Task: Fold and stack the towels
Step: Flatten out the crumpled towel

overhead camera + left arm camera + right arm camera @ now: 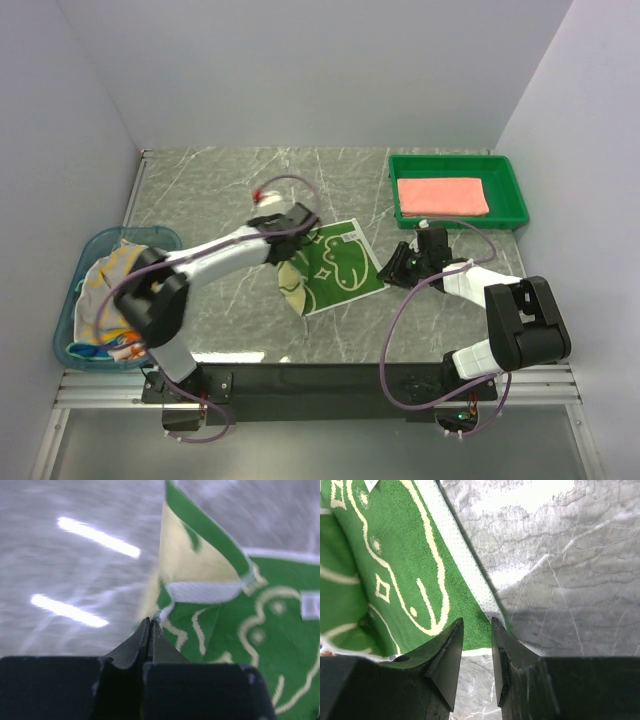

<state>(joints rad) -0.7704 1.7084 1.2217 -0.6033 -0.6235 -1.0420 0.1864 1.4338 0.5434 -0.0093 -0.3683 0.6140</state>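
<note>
A dark green towel (340, 262) with pale frog outlines lies spread in the middle of the table. Its left part is turned up, showing the pale yellow underside (192, 562). My left gripper (288, 232) sits at that left edge, jaws pressed together on the towel's white hem (150, 621). At the towel's right corner my right gripper (392, 268) is open, and the corner of the green towel (400, 565) lies just ahead of and between its fingertips (476, 622). A folded salmon-pink towel (442, 195) lies flat in the tray.
The green plastic tray (455, 160) stands at the back right. A blue basket (70, 300) at the left edge holds several crumpled cloths (105, 290). Grey marble tabletop (220, 190) surrounds the towel, with walls close on three sides.
</note>
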